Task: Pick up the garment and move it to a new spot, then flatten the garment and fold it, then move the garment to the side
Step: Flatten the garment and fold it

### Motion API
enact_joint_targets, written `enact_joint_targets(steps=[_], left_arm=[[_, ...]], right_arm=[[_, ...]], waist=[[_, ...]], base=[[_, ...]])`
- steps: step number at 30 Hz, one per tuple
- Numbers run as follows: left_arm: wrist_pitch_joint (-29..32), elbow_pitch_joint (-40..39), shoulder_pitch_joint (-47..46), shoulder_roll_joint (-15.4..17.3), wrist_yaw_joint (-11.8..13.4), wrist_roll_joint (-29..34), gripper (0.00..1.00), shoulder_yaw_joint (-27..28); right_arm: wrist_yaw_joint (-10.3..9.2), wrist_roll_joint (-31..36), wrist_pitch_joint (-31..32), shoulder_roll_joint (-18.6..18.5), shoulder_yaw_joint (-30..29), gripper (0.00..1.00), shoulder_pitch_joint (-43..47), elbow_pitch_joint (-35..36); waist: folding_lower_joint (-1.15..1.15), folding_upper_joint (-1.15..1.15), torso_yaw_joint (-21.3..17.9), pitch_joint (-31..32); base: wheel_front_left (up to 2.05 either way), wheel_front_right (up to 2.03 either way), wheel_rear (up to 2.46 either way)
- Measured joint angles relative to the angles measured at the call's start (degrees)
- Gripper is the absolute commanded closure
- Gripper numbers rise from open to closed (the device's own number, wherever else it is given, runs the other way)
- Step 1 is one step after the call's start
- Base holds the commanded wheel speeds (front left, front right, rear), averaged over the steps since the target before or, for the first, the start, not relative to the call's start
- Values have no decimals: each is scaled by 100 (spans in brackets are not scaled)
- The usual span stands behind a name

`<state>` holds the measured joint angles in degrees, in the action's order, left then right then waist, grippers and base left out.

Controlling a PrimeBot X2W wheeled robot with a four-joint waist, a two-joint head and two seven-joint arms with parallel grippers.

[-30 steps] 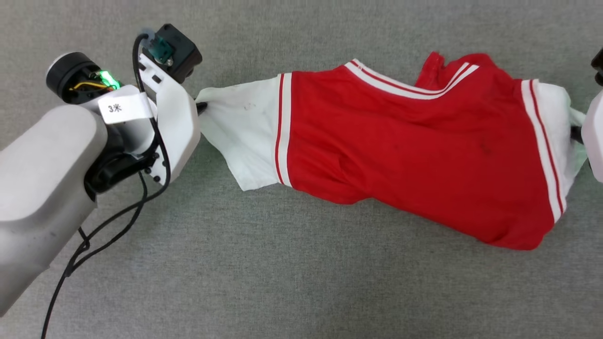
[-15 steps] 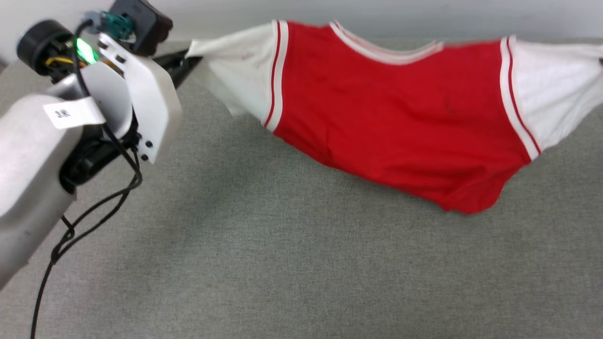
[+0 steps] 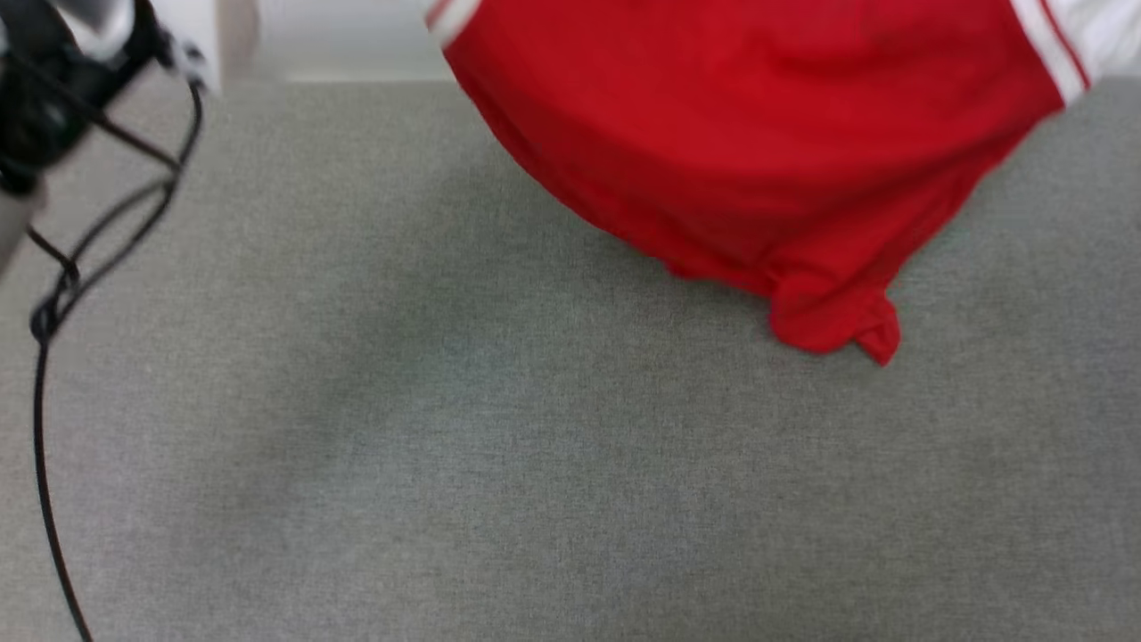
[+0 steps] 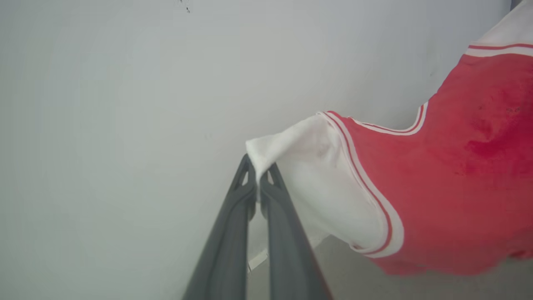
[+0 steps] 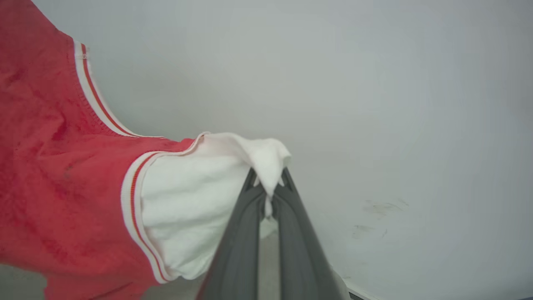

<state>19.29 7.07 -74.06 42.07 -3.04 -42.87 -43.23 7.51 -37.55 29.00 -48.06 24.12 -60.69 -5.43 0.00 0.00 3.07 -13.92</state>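
Now the shirt (image 3: 731,152) is hanging in the air in front of the pale wall (image 4: 125,104), stretched sideways between the two arms. Its long axis is running left to right, sleeve to sleeve, with the collar (image 4: 391,130) pointing up and the red body sagging down toward the grey mat (image 3: 446,464).

The left claw (image 4: 259,166) is clamped tight on the tip of the white left sleeve (image 4: 320,187), with the cloth pinched between its fingers. The right claw (image 5: 268,175) is pinching the tip of the right sleeve (image 5: 195,208) the same way.

The hem (image 3: 838,325) is bunching into a small twisted lump at the near right, low over the mat. Whether it is touching the mat I cannot tell. A black cable (image 3: 45,312) is dangling at the left.

A second ago the shirt was lying low across the mat, collar toward the far side, and half a second ago it was already rising. It is now riding much higher, its red body reaching past the top edge of the head view. That view has itself shifted, and the left arm (image 3: 53,53), big in it earlier, is showing as a blur in the corner.
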Motion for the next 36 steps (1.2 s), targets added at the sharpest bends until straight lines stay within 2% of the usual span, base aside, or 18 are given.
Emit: enact_joint_targets(steps=[8, 12, 21, 29, 36], left_arm=[[-249, 992, -1452, -503, -122, 410, 100, 152], [-400, 1463, -2186, -612, -182, 672, 100, 185], [-939, 2548, -3343, -994, -301, 831, 100, 308], [-1368, 3229, -3515, -1180, -387, 738, 100, 208], [-1869, 3684, -2588, -1206, -422, 318, 100, 88]], right_arm=[[0, 714, 48, 488, 383, 100, -1974, -821], [0, 984, -41, 782, 571, 100, -2927, -1282], [1, 1415, -595, 1212, 886, 100, -4424, -2366], [1, 1317, -1070, 1445, 1505, 100, -4815, -3221], [1, 842, -1752, 1545, 2102, 100, -4157, -3695]], waist=[[0, 0, 40, -606], [0, 0, 66, -951], [1, 0, 141, -1480], [1, 0, 127, -1697], [1, 0, 53, -1719]], base=[[0, 0, 0], [0, 0, 0], [0, 0, 0], [0, 0, 0], [0, 0, 0]])
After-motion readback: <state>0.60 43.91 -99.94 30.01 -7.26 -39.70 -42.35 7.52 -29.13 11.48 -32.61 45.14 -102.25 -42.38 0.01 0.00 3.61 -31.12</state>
